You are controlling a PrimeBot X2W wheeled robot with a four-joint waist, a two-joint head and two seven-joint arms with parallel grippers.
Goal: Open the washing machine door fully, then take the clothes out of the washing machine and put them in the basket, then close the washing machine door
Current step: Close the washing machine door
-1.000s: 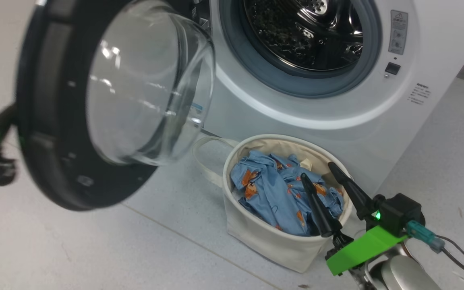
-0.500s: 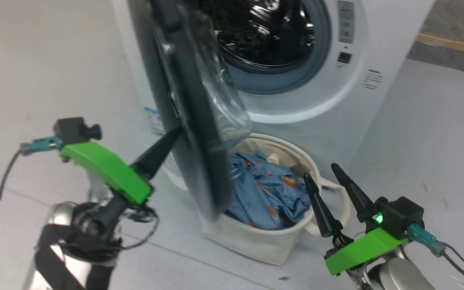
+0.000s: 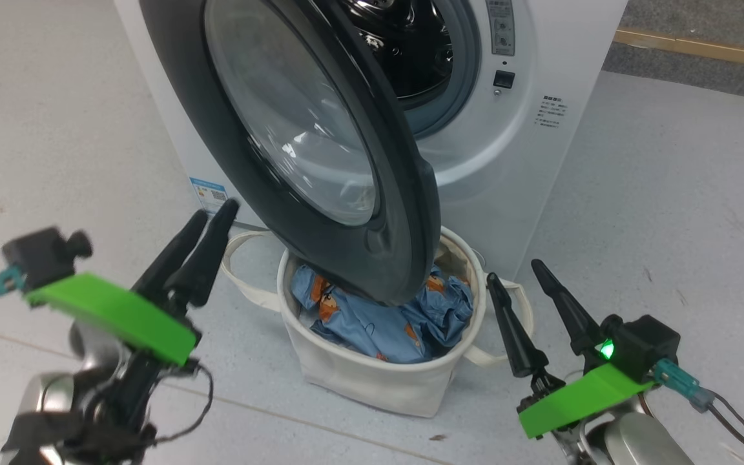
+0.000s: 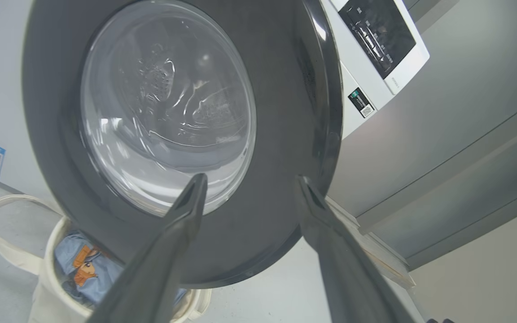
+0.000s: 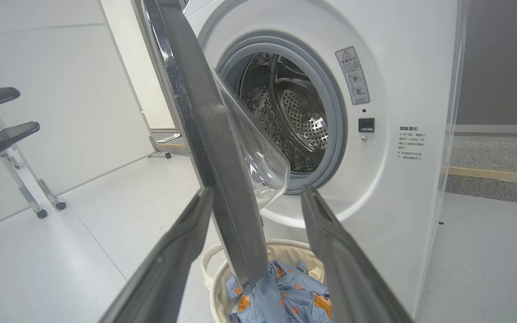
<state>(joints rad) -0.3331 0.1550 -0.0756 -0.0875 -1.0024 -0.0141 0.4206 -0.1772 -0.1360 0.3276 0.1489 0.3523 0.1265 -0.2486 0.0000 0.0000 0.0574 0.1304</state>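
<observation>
1. The washing machine door [image 3: 294,129] stands partly open, its lower rim over the basket [image 3: 372,381].
2. The clothes [image 3: 372,323] lie in the basket, on the floor just before the washing machine [image 3: 527,77].
3. The left pincer [image 3: 216,210] is released, fingers spread, empty, near the door's outer face.
4. The right pincer [image 3: 513,270] is released and empty, just beside the basket

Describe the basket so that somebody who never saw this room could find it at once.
Find the big white washing machine with its round black-rimmed door partly open. On the floor right in front of it, under the door's lower edge, stands the basket. It is the one small cream cloth tub with loop handles, holding light-blue clothes.
</observation>
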